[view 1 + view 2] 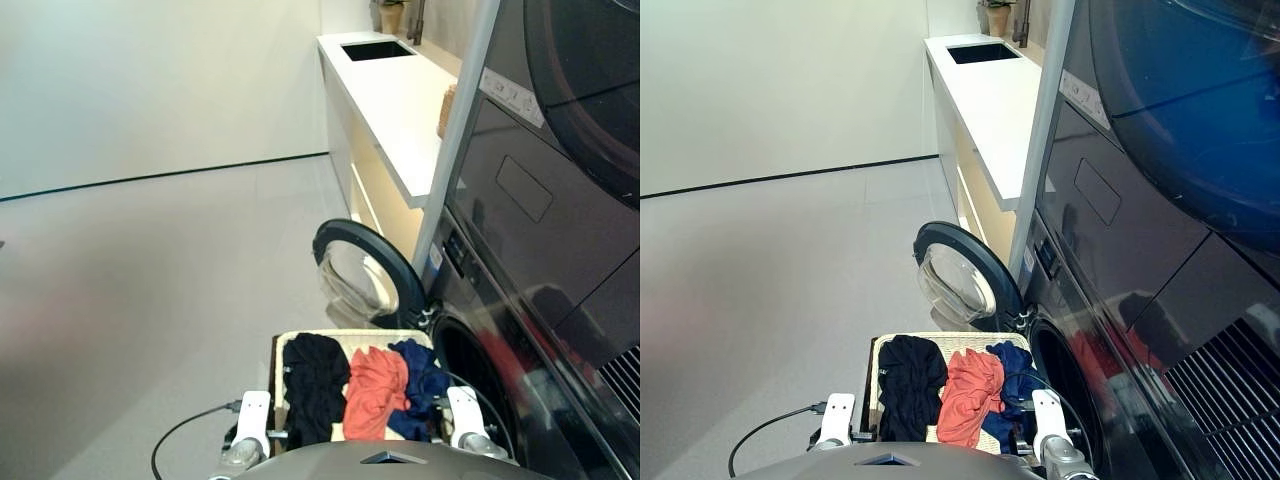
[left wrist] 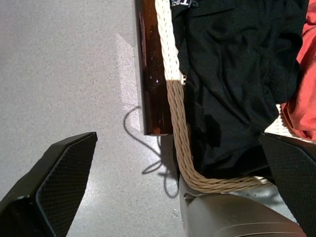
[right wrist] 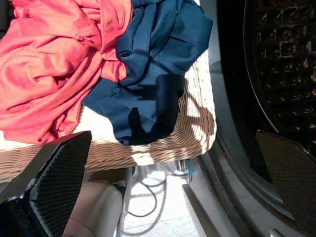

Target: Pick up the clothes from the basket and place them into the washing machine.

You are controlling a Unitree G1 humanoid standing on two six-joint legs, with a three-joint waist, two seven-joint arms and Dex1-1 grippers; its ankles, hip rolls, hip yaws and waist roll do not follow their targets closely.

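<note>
Fingers (image 3: pixel 54 182) spread wide above clothes (image 3: pixel 74 64)

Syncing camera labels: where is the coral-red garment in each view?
Left eye view: coral-red garment, low centre, in the basket between the black and navy pieces.
Right eye view: same spot, low centre.
Left wrist view: only a sliver at the edge, past the black garment.
Right wrist view: large, beside the navy garment.
Shared landmark: the basket's pale wicker rim.

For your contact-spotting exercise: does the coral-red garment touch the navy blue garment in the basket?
Touching. The right wrist view shows the coral-red garment and the navy blue garment overlapping, with no wicker between them.
</note>
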